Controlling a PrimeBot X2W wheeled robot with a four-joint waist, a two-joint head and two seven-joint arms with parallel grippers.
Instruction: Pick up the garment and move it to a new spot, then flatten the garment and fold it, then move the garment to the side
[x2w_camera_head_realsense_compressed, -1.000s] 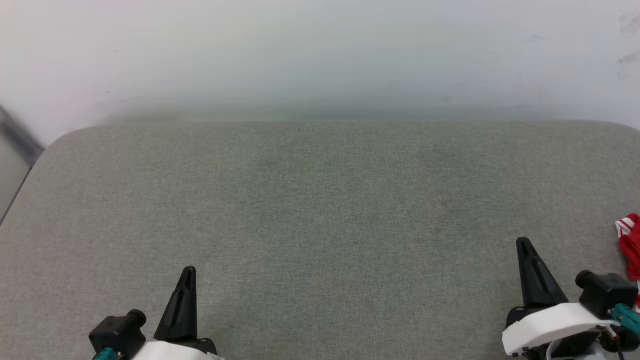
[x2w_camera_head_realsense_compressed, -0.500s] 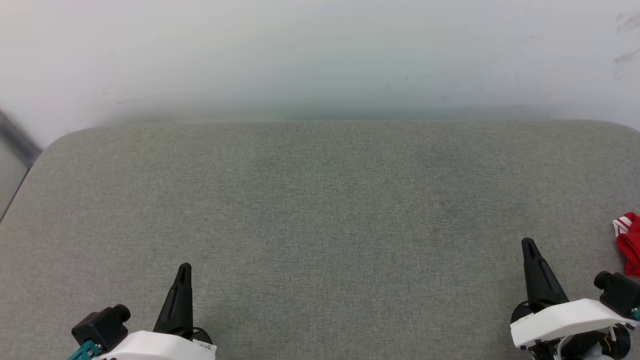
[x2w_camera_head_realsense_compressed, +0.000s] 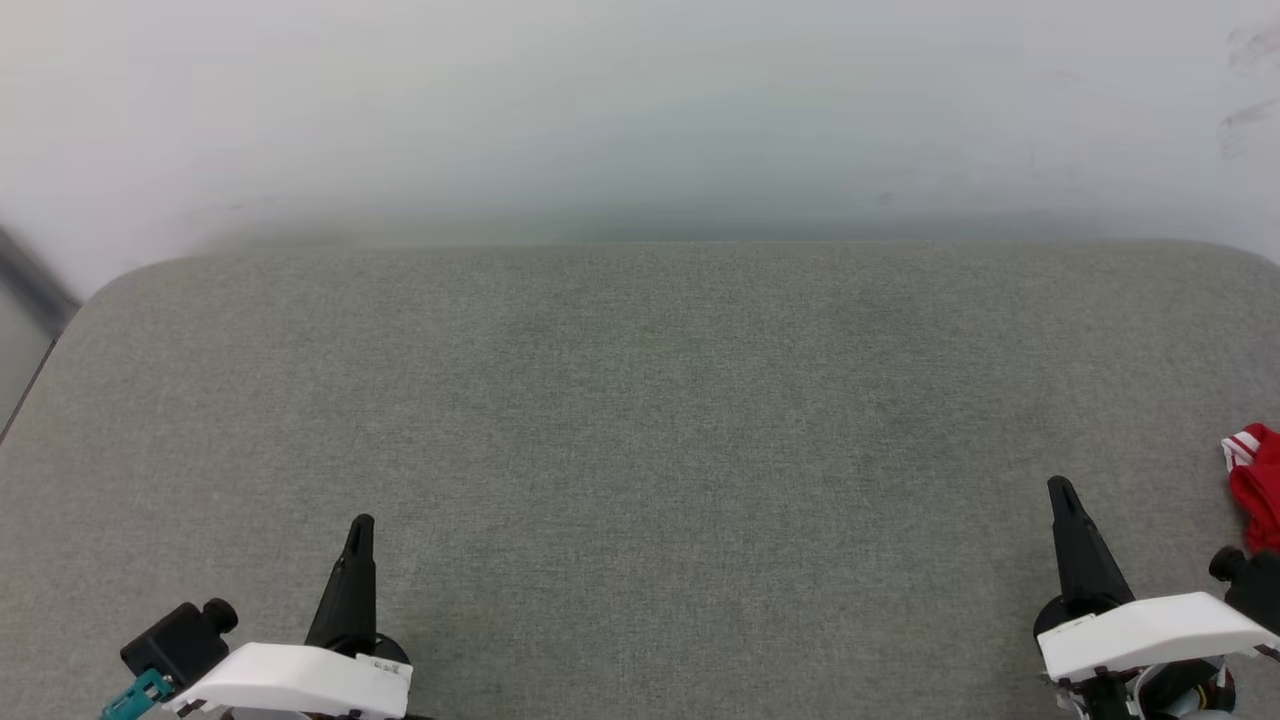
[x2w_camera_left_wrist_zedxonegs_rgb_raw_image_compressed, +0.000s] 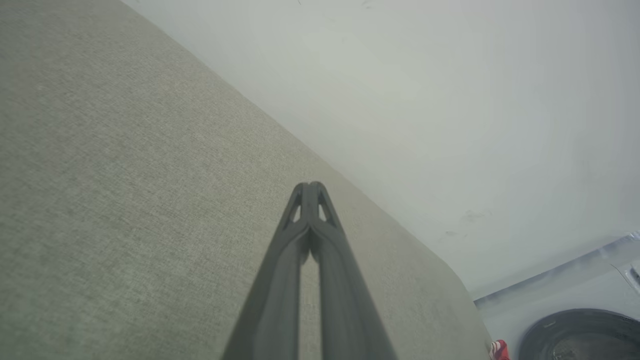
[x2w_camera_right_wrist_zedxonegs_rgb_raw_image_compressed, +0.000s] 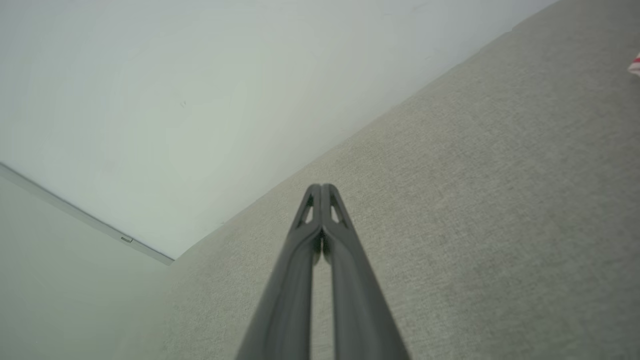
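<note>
A bunched corner of the garment (x2w_camera_head_realsense_compressed: 1256, 485), red with a red-and-white striped hem, lies at the right edge of the grey padded table (x2w_camera_head_realsense_compressed: 640, 400); most of it runs out of the head view. A scrap of the garment (x2w_camera_left_wrist_zedxonegs_rgb_raw_image_compressed: 499, 350) peeks in at the bottom of the left wrist view, and a striped bit of the garment (x2w_camera_right_wrist_zedxonegs_rgb_raw_image_compressed: 635, 65) sits at the right edge of the right wrist view. My right gripper (x2w_camera_head_realsense_compressed: 1062, 492) is shut and empty, just left of the cloth. My left gripper (x2w_camera_head_realsense_compressed: 360, 527) is shut and empty at the lower left. The left gripper (x2w_camera_left_wrist_zedxonegs_rgb_raw_image_compressed: 310, 186) and the right gripper (x2w_camera_right_wrist_zedxonegs_rgb_raw_image_compressed: 321, 187) show their tips pressed together.
A pale wall (x2w_camera_head_realsense_compressed: 640, 110) rises behind the table's far edge. At the far left a dark strip (x2w_camera_head_realsense_compressed: 35, 280) runs beside the table's rounded corner. A round dark object (x2w_camera_left_wrist_zedxonegs_rgb_raw_image_compressed: 580, 335) sits on the floor beyond the table's end.
Both arms have barely moved but rolled a little, the wrists showing more white casing. The red cloth has stayed in place at the right edge of the picture.
</note>
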